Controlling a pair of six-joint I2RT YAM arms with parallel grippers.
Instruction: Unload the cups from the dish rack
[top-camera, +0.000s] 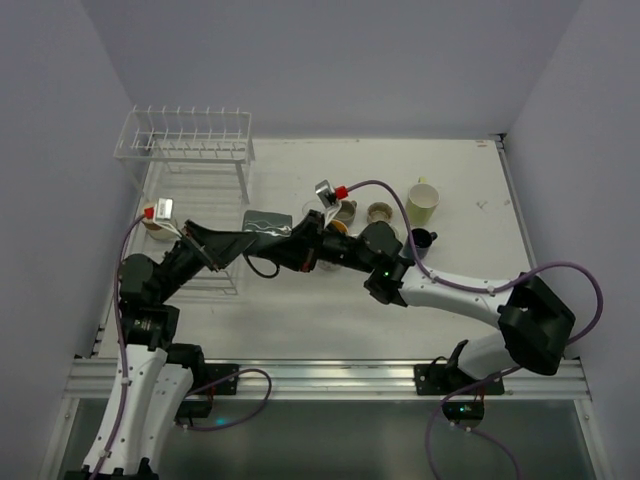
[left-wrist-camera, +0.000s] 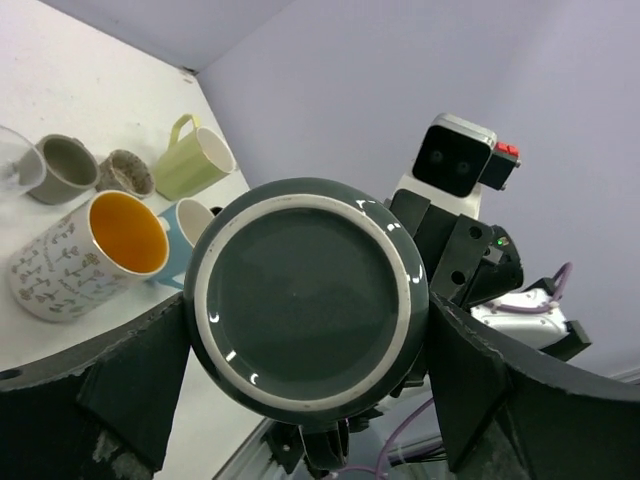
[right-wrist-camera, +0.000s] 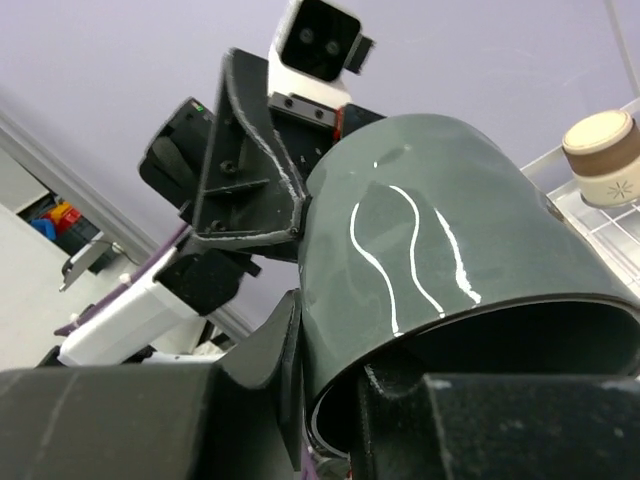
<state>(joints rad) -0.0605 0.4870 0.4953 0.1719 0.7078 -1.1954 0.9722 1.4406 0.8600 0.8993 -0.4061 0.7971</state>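
Mid-air handover: left gripper (left-wrist-camera: 310, 335) spans dark grey cup (left-wrist-camera: 305, 300) wide across its sides, leaving the rim free. Right gripper (right-wrist-camera: 335, 400) pinches the rim narrowly (one finger inside), prob. bound for unloaded cups (top-camera: 380, 212), away from dish rack (top-camera: 185, 135).

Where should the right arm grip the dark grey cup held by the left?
Pinch the dark grey cup by its rim wall, one finger inside, one outside, coming at its open mouth. The fingers of the left gripper span the body, and the mouth faces the right gripper.
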